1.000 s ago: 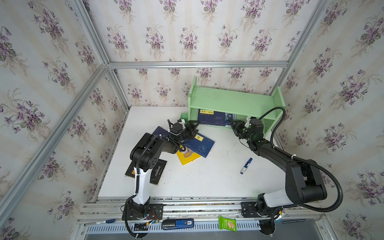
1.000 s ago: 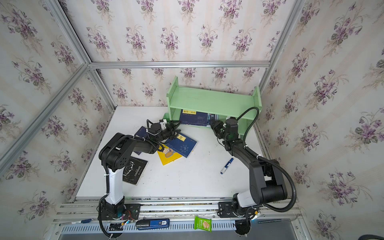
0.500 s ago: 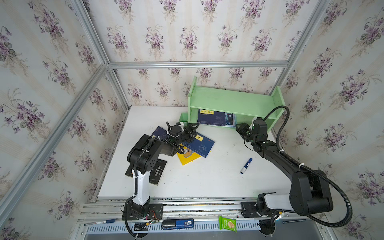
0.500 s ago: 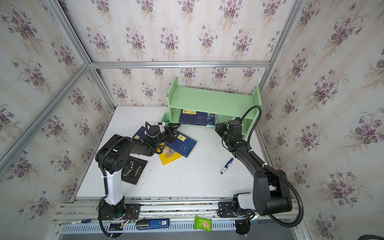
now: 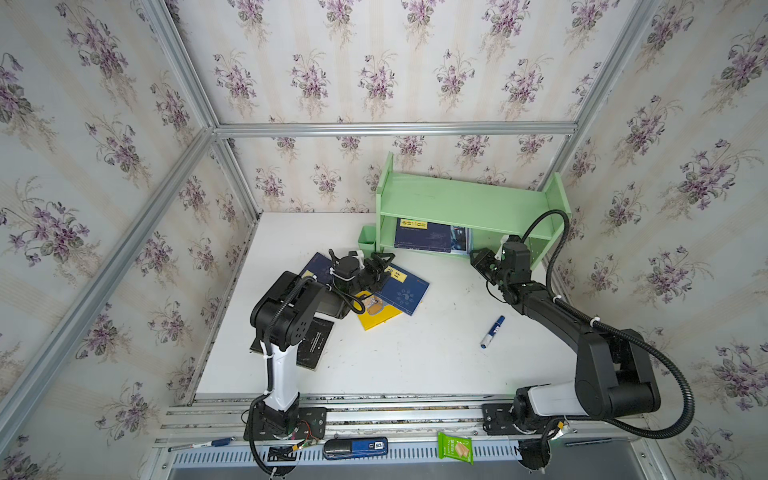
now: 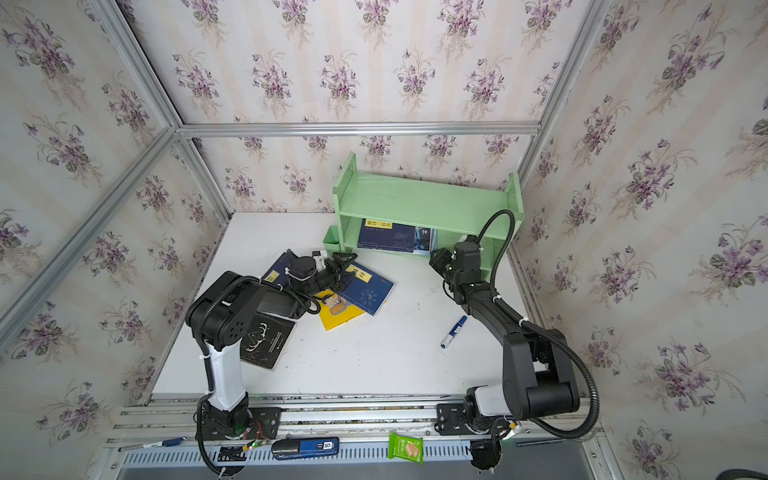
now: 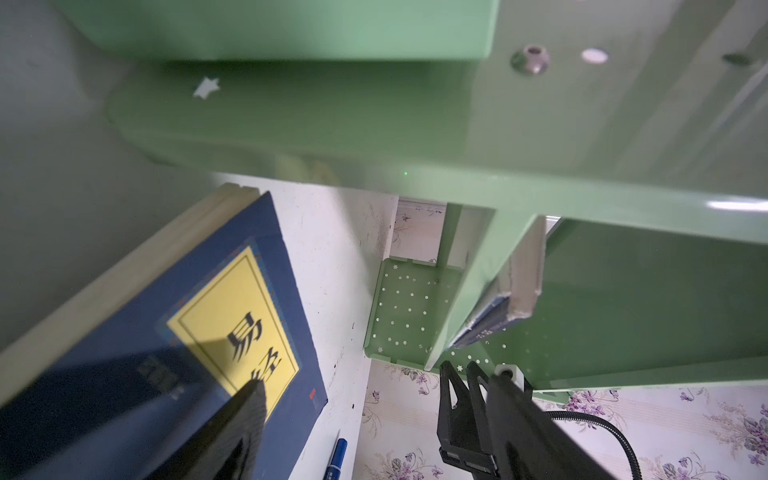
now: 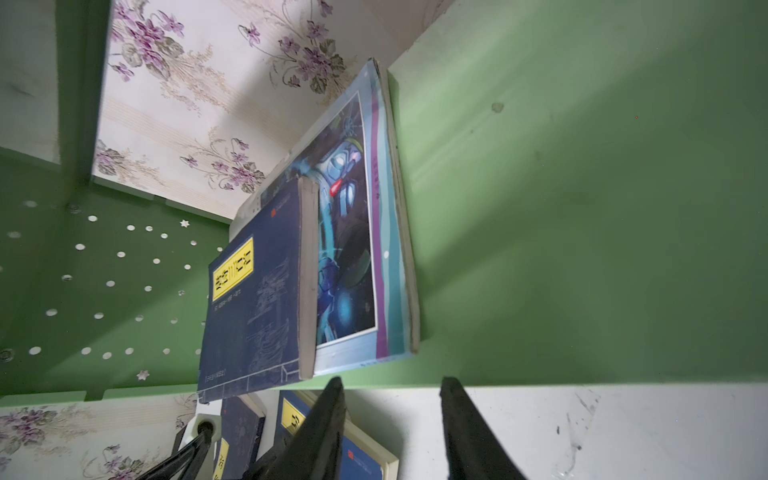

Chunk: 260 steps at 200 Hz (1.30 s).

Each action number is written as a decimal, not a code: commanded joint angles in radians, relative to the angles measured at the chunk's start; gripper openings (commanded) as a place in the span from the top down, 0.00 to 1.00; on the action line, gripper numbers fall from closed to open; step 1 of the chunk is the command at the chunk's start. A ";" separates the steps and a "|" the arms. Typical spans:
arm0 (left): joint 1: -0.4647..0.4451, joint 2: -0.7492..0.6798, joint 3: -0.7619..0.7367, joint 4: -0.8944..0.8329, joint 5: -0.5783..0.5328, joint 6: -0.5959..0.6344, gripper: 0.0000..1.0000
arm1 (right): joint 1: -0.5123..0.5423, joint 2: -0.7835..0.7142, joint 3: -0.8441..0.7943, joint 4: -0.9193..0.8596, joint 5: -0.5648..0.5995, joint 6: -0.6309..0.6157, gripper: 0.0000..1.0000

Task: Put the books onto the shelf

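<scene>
Both top views, left end effector (image 5: 383, 266) wide over navy book (image 5: 406, 291), right end effector (image 5: 478, 261) half-open, empty, near shelf (image 5: 465, 203), pen (image 5: 492, 331) apart.

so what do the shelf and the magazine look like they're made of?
Shelf: probably painted sheet metal, semi-gloss pale green; thin panels, punched holes, a bolt, glare streaks. Magazine: paper with a glossy printed cover; thin stacked page edges show.

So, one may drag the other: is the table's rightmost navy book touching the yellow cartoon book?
Touching: in both top views the navy yellow-labelled book lies partly on the yellow cartoon book.
</scene>
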 commanded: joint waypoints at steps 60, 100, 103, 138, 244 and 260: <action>0.021 -0.120 -0.110 0.000 0.016 0.068 0.15 | 0.000 -0.110 -0.133 0.126 -0.077 0.062 0.60; 0.061 -0.254 -0.201 -0.192 0.009 0.257 0.15 | 0.018 -0.274 -0.239 0.061 -0.076 0.087 0.57; 0.064 -0.265 -0.204 -0.216 0.005 0.277 0.14 | 0.023 -0.287 -0.244 0.052 -0.073 0.089 0.56; 0.082 -0.354 -0.190 -0.454 -0.044 0.474 0.13 | 0.133 -0.383 -0.319 -0.002 0.003 0.138 0.51; 0.120 -0.311 -0.102 -0.649 -0.105 0.742 0.13 | 0.421 -0.017 -0.324 0.304 0.055 0.282 0.47; 0.120 -0.289 -0.096 -0.636 -0.092 0.740 0.13 | 0.446 0.051 -0.302 0.344 0.046 0.299 0.47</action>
